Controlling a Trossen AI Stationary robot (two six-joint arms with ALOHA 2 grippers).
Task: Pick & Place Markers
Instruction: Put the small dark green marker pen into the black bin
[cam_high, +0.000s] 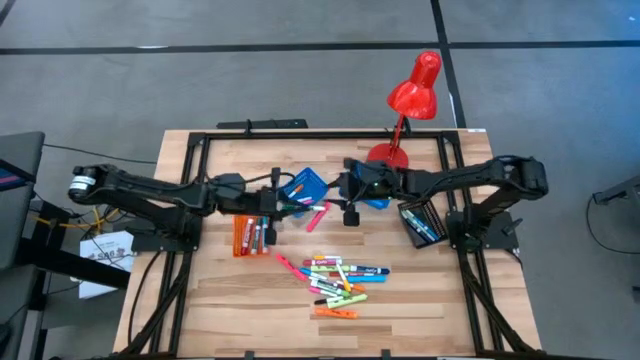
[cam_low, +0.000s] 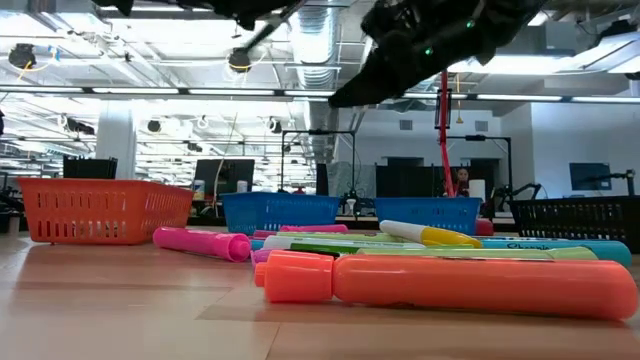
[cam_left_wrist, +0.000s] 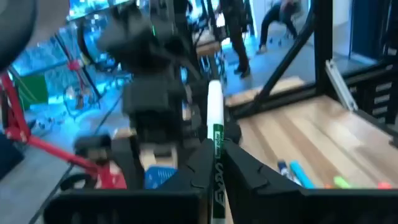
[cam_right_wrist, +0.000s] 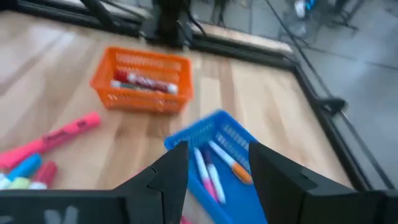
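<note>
An orange tray (cam_high: 252, 235) is seen left of centre on the table (cam_high: 210, 300), with several markers laid in it; red-and-white ones show in the right wrist view. Next to the right, a blue tray (cam_high: 304, 186) is tilted and holds a few markers, white and orange among them. A second blue tray (cam_high: 377, 200) is mostly hidden under the right arm, so its contents cannot be told. A black tray (cam_high: 420, 222) at the right holds a few markers, one light blue. The loose markers (cam_high: 338, 280) are scattered on bare wood in front of the trays, pink, green, yellow, blue and orange, well apart from both grippers.

The left gripper (cam_high: 283, 205) is held between the orange tray and the tilted blue tray, its jaws pinched on a white marker with green print (cam_left_wrist: 214, 134); this grip is shown best by the left wrist view. The right gripper (cam_right_wrist: 214, 171) is held above the tilted blue tray with jaws spread and nothing between them, shown best by the right wrist view. A red desk lamp (cam_high: 408, 105) at the table's rear is shown whole only from above. The low and left wrist views show the room behind.
</note>
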